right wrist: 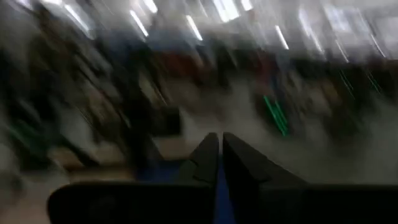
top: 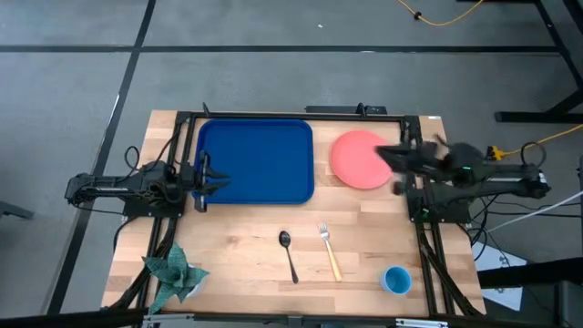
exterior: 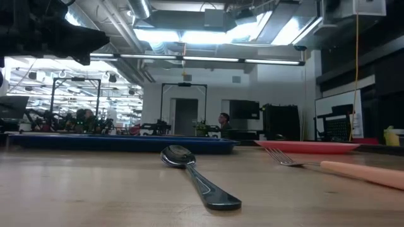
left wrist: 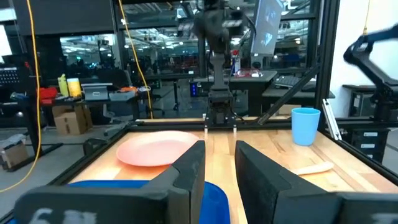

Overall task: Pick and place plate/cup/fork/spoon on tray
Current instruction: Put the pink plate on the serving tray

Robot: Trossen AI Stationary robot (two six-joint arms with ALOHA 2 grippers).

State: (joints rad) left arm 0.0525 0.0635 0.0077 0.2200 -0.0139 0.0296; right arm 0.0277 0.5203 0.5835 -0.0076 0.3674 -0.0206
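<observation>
A: Where does the tableware lie?

B: The tray (top: 256, 162) sits toward the far left of the worktop, its long side along the far edge. The plate (top: 357, 159) lies just beside the tray's right end, flat on the wood. The spoon (top: 288, 254) and the fork (top: 329, 250) lie side by side near the middle of the near edge, the spoon to the left, both with handles pointing toward the near edge. The cup (top: 396, 280) stands upright close to the near right corner.

A: And the arms?

B: The left gripper (top: 211, 175) rests at the tray's left end, over its rim. In its wrist view the fingers (left wrist: 186, 174) stand a little apart with a narrow gap, gripping nothing. The right gripper (top: 393, 159) hangs at the plate's right edge, by the right side of the worktop; its wrist view shows the two fingers (right wrist: 205, 158) almost together, only a slit between them, and nothing held.

A: Anything else on the wood?

B: A green folded paper shape (top: 173, 271) lies near the near left corner.

A: Does the level camera add anything?

B: The spoon (exterior: 192, 169) lies nearest, the fork (exterior: 328, 166) to its right.
</observation>
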